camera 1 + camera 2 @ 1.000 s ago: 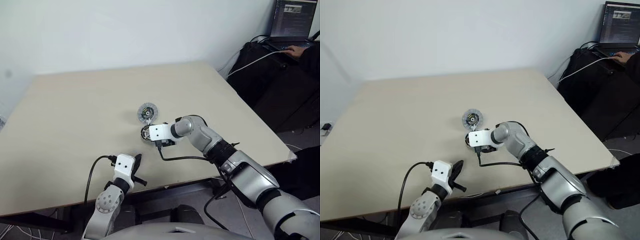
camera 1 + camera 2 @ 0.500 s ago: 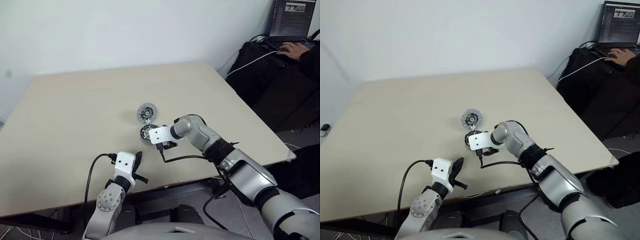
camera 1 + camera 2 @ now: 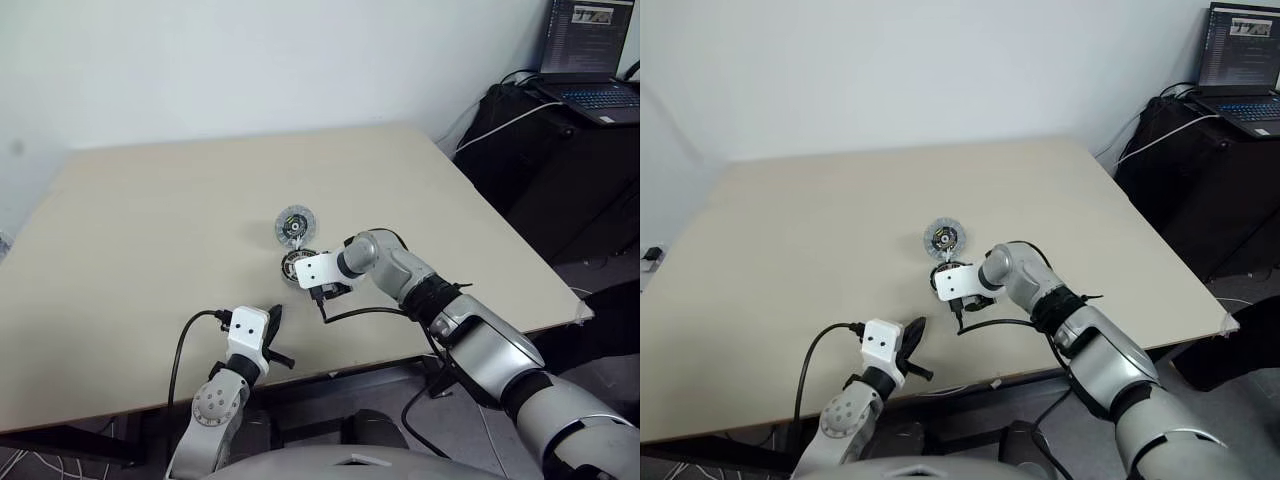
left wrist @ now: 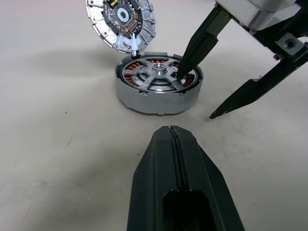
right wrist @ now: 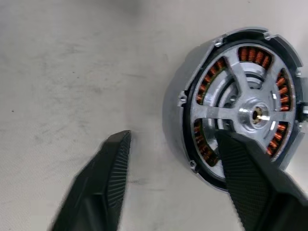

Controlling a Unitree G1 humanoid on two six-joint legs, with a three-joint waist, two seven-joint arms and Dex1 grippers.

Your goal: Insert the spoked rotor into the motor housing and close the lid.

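Beige worktop (image 3: 150, 230) carries, near its centre, the rigid metal motor housing (image 4: 158, 89) with the spoked rotor (image 5: 240, 113) seated; the right tool (image 5: 173, 183), parted, straddles its slippery rim, nothing clamped; the lid (image 4: 120, 21) is best gripped by its edge.

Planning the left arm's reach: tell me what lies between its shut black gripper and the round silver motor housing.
Bare beige table, in the left wrist view, between left gripper and motor housing.

left tool (image 4: 175, 144) shut, right tool (image 5: 171, 159) — fingers spread
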